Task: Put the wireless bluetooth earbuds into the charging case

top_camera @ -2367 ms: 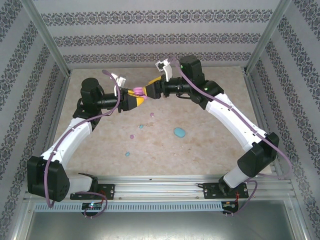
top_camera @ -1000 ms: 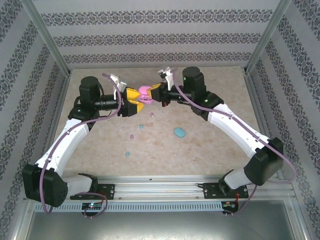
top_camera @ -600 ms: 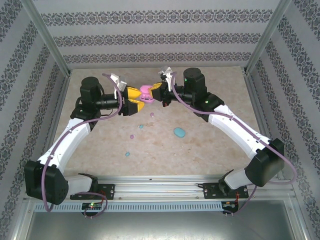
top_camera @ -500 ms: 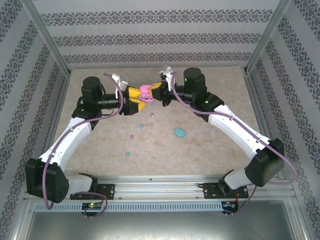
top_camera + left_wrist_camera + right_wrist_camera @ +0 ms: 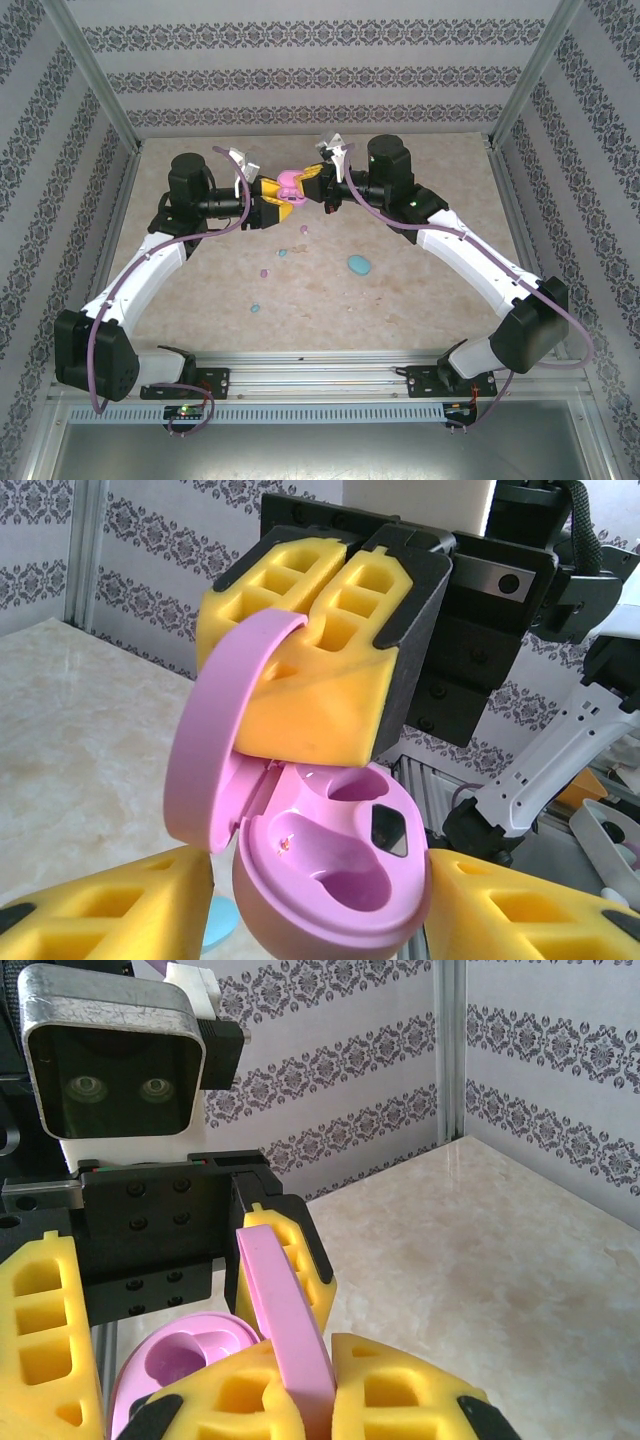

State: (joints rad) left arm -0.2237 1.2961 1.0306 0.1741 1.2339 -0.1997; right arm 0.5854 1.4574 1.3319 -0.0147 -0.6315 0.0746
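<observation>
A pink charging case (image 5: 290, 183) hangs above the far middle of the table between both grippers. My left gripper (image 5: 320, 905) is closing on the case's lower half (image 5: 335, 880), which has two empty sockets. My right gripper (image 5: 325, 1395) is shut on the opened lid (image 5: 285, 1320), pinching its edge; the lid (image 5: 215, 745) stands nearly upright. Both grippers meet at the case, the left gripper (image 5: 270, 200) from the left and the right gripper (image 5: 315, 185) from the right. On the table lie a pink earbud (image 5: 305, 231), a blue earbud (image 5: 283, 252), a second pink earbud (image 5: 264, 271) and a second blue earbud (image 5: 254, 308).
A light blue oval case (image 5: 358, 265) lies shut on the beige table (image 5: 420, 300), right of the loose earbuds. Patterned walls and metal posts (image 5: 95, 85) close in the table on three sides. The left arm's wrist camera (image 5: 110, 1060) faces my right wrist closely.
The pink case's lid has swung open between the two grippers. The left gripper has barely shifted; the earbuds on the table have not moved.
</observation>
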